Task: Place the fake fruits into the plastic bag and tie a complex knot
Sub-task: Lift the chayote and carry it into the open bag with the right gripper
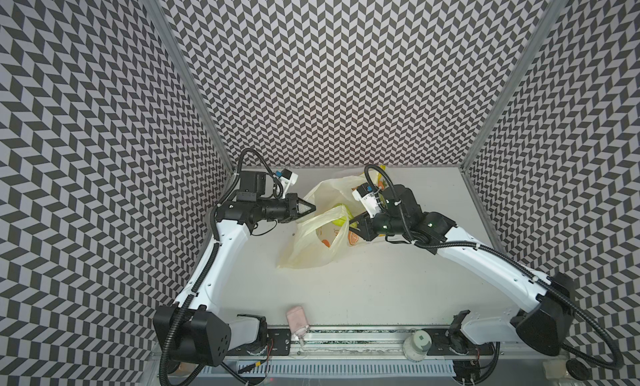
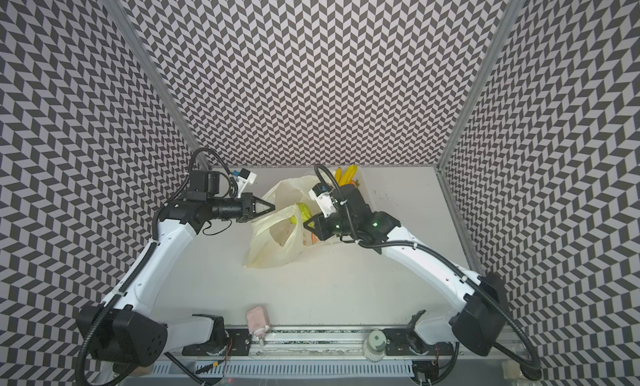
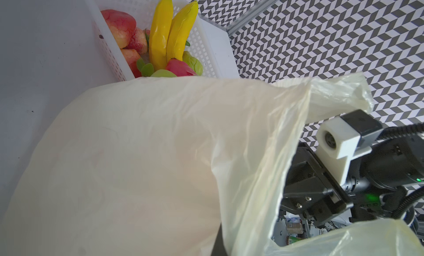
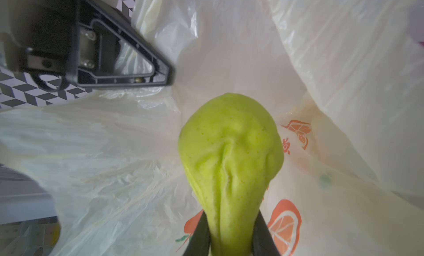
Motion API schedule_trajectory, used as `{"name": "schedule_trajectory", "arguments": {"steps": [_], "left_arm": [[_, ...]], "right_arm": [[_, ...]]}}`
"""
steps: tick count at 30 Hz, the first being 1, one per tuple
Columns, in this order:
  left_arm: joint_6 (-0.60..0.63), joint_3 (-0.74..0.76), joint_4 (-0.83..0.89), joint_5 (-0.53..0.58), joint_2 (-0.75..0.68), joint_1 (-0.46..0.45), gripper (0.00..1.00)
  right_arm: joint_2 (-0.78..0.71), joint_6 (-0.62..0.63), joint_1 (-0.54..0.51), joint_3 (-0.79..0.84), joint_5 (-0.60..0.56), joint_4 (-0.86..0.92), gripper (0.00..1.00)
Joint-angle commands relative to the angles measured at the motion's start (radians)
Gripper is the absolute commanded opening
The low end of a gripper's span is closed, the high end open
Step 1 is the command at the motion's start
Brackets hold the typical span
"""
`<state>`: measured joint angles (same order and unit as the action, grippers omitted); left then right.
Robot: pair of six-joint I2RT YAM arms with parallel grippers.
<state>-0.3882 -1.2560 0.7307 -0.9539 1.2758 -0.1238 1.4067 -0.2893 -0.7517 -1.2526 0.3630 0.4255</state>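
Observation:
The pale-yellow plastic bag (image 1: 311,249) (image 2: 270,252) lies at the table's middle back with its mouth held up and open. My left gripper (image 1: 313,207) (image 2: 273,206) is shut on the bag's upper edge; in the left wrist view the bag (image 3: 149,163) hides its jaws. My right gripper (image 4: 231,238) (image 1: 351,223) is shut on a bumpy green fruit (image 4: 231,151) (image 1: 337,221), held at the bag's mouth over the orange print. More fake fruits sit in the basket: two bananas (image 3: 174,32) (image 2: 348,174), red fruits (image 3: 119,25), a dragon fruit (image 3: 180,67). No knot shows.
The white perforated basket (image 3: 206,43) stands at the back, behind the bag and the right arm. A pink object (image 1: 296,316) and a round white object (image 1: 417,344) sit by the front rail. Patterned walls close three sides.

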Motion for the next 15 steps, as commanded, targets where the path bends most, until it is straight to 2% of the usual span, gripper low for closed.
{"name": "schedule_trajectory", "arguments": {"steps": [1, 7, 12, 15], "left_arm": [[-0.001, 0.021, -0.043, -0.032, -0.034, 0.002, 0.0], [-0.05, 0.044, -0.078, -0.036, -0.048, 0.002, 0.0], [-0.076, 0.081, -0.114, -0.022, -0.054, 0.002, 0.0], [-0.089, 0.098, -0.132, -0.008, -0.061, 0.001, 0.0]], "right_arm": [[0.06, 0.018, -0.012, -0.051, -0.035, -0.087, 0.1], [0.171, 0.037, -0.017, -0.094, -0.053, -0.086, 0.13], [0.236, 0.063, -0.017, -0.123, -0.045, -0.053, 0.25], [0.265, 0.08, -0.017, -0.152, -0.051, -0.009, 0.37]]}}
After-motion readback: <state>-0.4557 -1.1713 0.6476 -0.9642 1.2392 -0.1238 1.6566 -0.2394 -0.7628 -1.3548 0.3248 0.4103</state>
